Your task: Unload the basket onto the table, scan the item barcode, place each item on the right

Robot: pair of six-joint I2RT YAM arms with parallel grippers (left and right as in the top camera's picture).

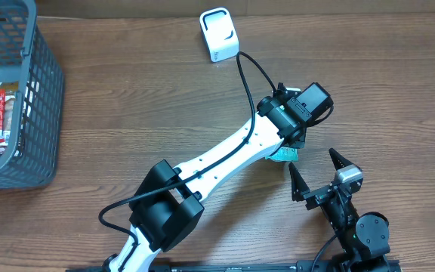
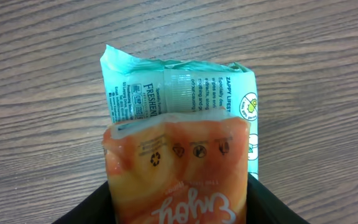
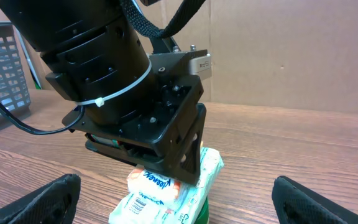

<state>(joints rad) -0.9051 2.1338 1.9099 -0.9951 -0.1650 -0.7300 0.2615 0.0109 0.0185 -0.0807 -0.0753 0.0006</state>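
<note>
Overhead shows the left arm stretched across to the right of the table (image 1: 127, 98), wrist parked over the packets so only a green corner peeks out. The left gripper (image 2: 179, 202) has its fingers (image 2: 95, 208) hard against both edges of the orange packet (image 2: 179, 162), which lies on top of a green packet (image 2: 179, 87). I can't tell if it's actually clamped or just touching. The right gripper (image 1: 310, 157) is spread wide with nothing in it, just beside the pile.

Worries: crinkly film could slip out on the lift, or the green one gets dragged along since they're stacked. The white scanner (image 1: 219, 34) is well apart at the far edge, so there's a long carry.

A barcode shows on the green packet, and the fingertips are cut off at the frame bottom.
</note>
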